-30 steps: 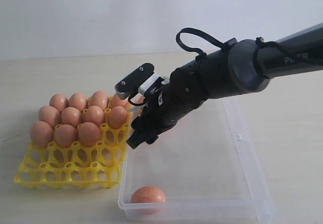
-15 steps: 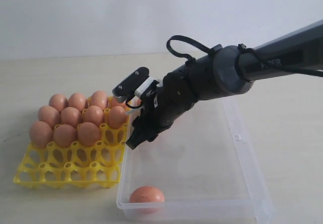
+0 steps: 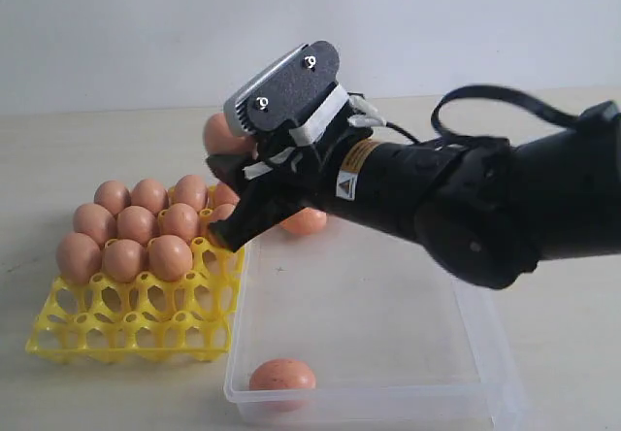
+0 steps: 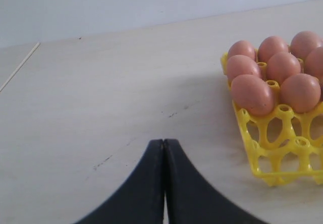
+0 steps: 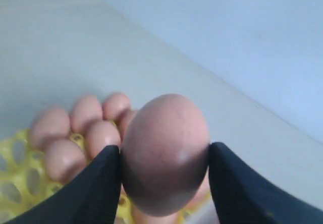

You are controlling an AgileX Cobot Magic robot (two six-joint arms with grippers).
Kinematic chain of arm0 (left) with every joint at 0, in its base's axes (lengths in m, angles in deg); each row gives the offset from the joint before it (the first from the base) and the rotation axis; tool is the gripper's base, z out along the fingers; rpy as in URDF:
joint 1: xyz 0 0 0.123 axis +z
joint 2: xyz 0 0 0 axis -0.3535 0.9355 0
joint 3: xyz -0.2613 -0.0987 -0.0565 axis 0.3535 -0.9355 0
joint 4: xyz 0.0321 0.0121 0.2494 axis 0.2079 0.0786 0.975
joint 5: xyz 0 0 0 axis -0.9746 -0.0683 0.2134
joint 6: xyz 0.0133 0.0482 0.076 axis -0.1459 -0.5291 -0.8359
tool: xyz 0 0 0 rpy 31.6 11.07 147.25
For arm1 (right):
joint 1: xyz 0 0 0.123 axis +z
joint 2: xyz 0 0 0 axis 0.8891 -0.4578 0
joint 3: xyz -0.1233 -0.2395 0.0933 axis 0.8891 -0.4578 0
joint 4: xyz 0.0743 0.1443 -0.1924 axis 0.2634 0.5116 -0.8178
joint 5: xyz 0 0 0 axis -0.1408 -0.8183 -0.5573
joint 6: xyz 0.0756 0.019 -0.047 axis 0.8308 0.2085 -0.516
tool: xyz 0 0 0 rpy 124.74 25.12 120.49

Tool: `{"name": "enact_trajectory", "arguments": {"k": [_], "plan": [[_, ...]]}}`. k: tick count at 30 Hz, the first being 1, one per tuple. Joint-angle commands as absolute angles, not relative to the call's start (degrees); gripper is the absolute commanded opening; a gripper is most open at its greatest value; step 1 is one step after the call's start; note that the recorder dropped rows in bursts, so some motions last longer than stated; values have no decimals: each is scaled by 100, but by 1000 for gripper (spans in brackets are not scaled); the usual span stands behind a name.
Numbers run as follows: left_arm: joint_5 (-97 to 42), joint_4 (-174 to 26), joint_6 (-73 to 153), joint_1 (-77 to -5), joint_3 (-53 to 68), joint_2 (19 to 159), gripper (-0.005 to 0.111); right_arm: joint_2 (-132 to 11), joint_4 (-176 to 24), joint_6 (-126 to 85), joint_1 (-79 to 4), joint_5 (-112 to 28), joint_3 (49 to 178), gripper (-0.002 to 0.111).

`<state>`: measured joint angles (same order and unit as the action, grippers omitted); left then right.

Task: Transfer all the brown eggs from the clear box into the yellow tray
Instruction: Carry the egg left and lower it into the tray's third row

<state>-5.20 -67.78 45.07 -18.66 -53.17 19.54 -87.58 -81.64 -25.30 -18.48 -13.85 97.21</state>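
Observation:
My right gripper [image 3: 229,145] is shut on one brown egg [image 3: 217,132], held in the air above the yellow tray's [image 3: 136,319] back right corner. In the right wrist view that egg [image 5: 165,151] fills the space between both black fingers. Several brown eggs [image 3: 139,225] fill the tray's back rows; its front cups are bare. The clear box [image 3: 466,353] holds one egg [image 3: 283,375] at its near left corner and another egg [image 3: 307,222] at its far left, partly behind the arm. My left gripper [image 4: 164,143] is shut and empty over the table, left of the tray [image 4: 267,153].
The right arm [image 3: 456,208] stretches across the back half of the clear box. The pale tabletop [image 4: 101,93] surrounds tray and box, and a plain wall stands behind.
The right gripper has risen from the far left corner of the box with an egg in it, and now hangs higher, over the tray's edge.

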Motion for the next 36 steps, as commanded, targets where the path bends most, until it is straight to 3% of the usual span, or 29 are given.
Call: {"name": "enact_trajectory", "arguments": {"k": [1, 14, 19, 28, 33, 36], "plan": [[-572, -6792, 4533, -1898, -5294, 1922, 0, -9463, -8753, -1807, -1677, 63, 9741, 0], [-572, -6792, 4533, -1898, -5294, 1922, 0, -10547, -8777, -1337, -1677, 119, 10046, 1], [-572, -6792, 4533, -1898, -5294, 1922, 0, -10557, -8480, -1157, -1688, -183, 10164, 17], [-572, -6792, 4533, -1898, -5294, 1922, 0, -10557, -8501, -1020, -1721, -1048, 10494, 65], [-572, -6792, 4533, -1898, -5294, 1922, 0, -10361, -8501, -1219, -1721, -1299, 10494, 66], [-572, -6792, 4533, -1898, -5294, 1922, 0, -9602, -8443, -1336, -1721, -2587, 10494, 62]]}}
